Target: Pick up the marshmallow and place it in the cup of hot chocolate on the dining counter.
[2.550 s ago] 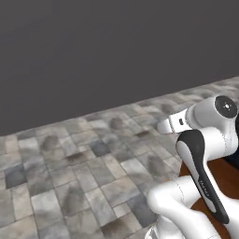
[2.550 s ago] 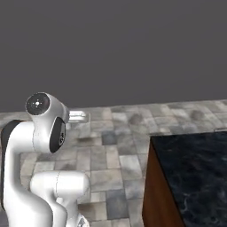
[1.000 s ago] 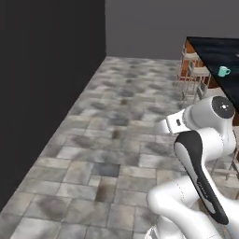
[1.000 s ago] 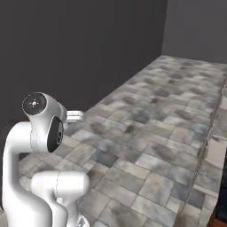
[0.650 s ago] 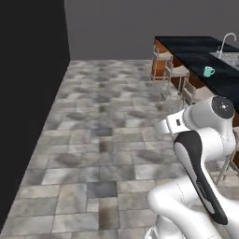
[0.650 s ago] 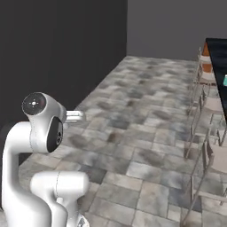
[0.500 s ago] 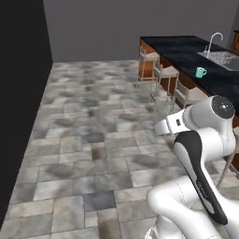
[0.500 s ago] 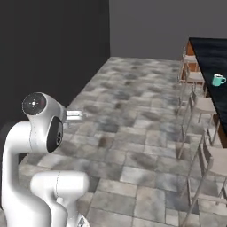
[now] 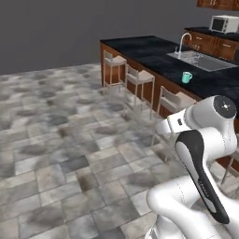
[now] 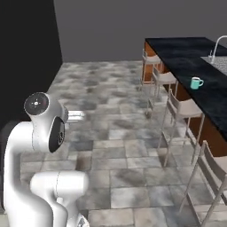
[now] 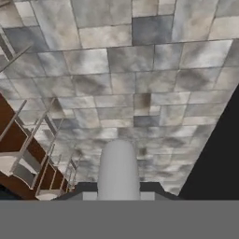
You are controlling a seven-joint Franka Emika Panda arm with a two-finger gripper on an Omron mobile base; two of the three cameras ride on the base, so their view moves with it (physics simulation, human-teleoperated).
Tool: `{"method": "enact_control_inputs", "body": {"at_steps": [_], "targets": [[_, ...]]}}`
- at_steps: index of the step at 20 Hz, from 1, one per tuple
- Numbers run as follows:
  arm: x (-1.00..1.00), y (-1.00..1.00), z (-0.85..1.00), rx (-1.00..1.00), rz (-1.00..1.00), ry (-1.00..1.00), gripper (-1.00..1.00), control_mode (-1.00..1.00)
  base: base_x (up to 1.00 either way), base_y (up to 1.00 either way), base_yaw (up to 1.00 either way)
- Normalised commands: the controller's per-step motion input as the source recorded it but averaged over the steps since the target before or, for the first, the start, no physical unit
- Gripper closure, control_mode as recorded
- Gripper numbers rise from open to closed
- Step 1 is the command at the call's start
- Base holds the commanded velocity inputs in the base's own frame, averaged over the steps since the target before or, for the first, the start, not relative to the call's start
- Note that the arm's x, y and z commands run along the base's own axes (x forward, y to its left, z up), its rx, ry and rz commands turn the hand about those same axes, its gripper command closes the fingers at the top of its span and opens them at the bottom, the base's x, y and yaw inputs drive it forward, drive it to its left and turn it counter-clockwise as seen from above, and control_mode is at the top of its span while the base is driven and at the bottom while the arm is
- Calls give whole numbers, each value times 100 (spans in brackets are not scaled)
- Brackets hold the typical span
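Observation:
The dining counter (image 9: 154, 53) with its black veined top and brown wood base runs along the right, also seen in the right base view (image 10: 186, 53). The cup of hot chocolate (image 9: 186, 77), small and teal, stands near the counter's stool-side edge (image 10: 195, 82), by the sink (image 9: 201, 60). The marshmallow is in view in the hand view. My arm (image 9: 205, 140) is folded up over the base, well short of the counter. My gripper is shut, and whether it holds anything cannot be told. The hand view looks down on floor tiles and stool legs.
Several white stools (image 9: 140, 77) line the counter's near side (image 10: 184, 108), between me and the cup. A faucet (image 9: 183, 42) rises at the sink. A microwave (image 9: 221, 23) sits on the far counter. Open tiled floor (image 9: 60, 140) lies to the left, and a dark wall (image 10: 26, 53) beyond.
The whole picture has swung as the base turned: the dining counter, stools and cup came into view and now stand nearer. The arm keeps the same folded pose.

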Motion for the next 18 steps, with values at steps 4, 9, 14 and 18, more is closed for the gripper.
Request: {"method": "enact_control_inputs", "body": {"at_steps": [4, 9, 14, 18], "targets": [[0, 0, 0, 0, 0, 0, 100, 100, 100, 100, -45], [0, 0, 0, 0, 0, 0, 100, 100, 100, 57, -45], [0, 0, 0, 0, 0, 0, 100, 100, 100, 30, -36], [0, 0, 0, 0, 0, 0, 100, 100, 100, 29, -30]]}}
